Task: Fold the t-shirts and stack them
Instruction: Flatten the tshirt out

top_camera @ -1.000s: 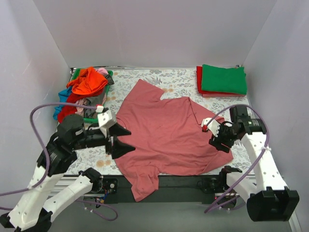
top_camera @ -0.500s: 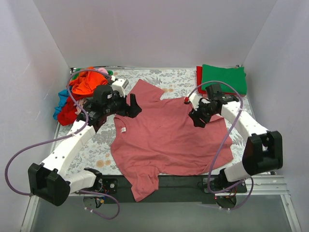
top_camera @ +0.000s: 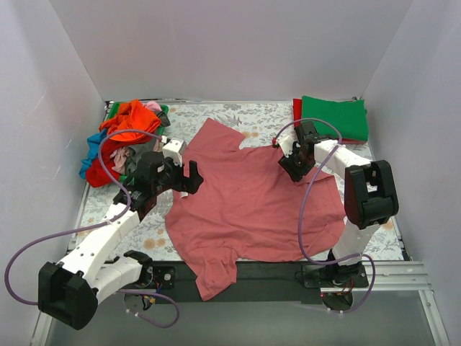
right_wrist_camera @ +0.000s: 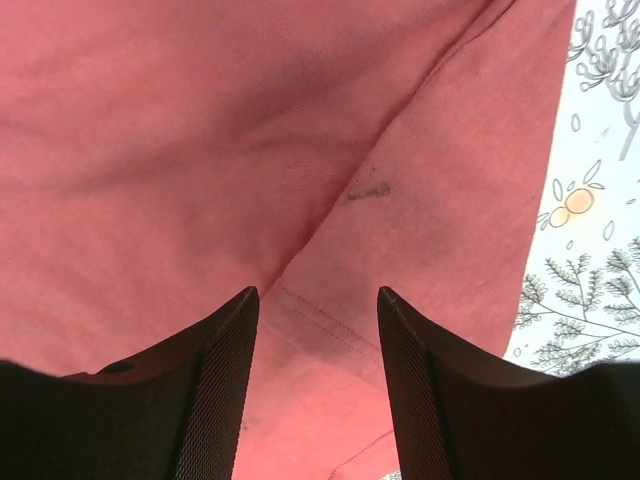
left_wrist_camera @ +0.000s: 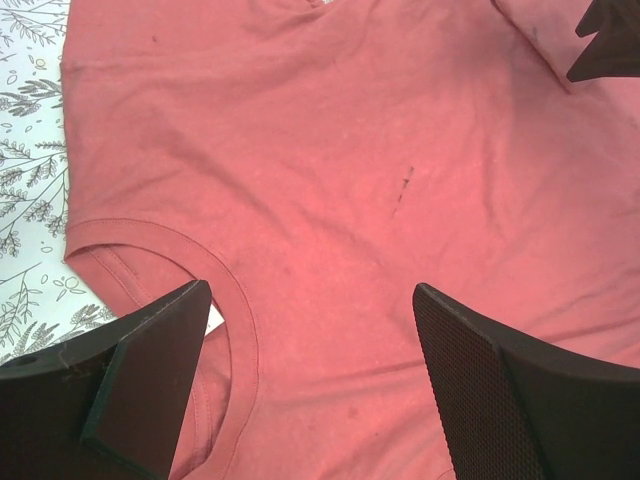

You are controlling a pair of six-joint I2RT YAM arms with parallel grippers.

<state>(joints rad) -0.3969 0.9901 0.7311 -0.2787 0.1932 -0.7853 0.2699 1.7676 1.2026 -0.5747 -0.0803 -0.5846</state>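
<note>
The rose tee (top_camera: 252, 209) lies spread flat in the middle of the bench (top_camera: 238, 115), with its collar (left_wrist_camera: 240, 320) toward the left arm and its hem toward the right arm. One sleeve points to the far edge and the other hangs over the near edge. A white tag (left_wrist_camera: 213, 320) shows just inside the collar.

The left claw (top_camera: 193, 179) is spread wide over the tee's neck end and holds nothing. In the left wrist view its two fingers (left_wrist_camera: 140, 370) frame the collar and the chest, and a small dark mark sits on the cloth between them. Whether the tips touch the cloth I cannot tell.

The right claw (top_camera: 291, 170) is parted too, with a narrower gap, low over the tee's far right part near its edge. The right wrist view shows a crease and a stitched seam running between its fingers (right_wrist_camera: 215, 400), with bare printed bench just beside the cloth on the right. It grips nothing, and I cannot tell whether it touches the cloth.

In the far right corner a folded green tee (top_camera: 333, 117) rests on a folded red tee (top_camera: 297, 115), whose edge shows at the left and near sides. In the far left corner sits a loose pile (top_camera: 119, 148) of unfolded tees, with an orange tee (top_camera: 131, 119) on top, blue at the left, red at the near side, and bits of grey, pink and green
</note>
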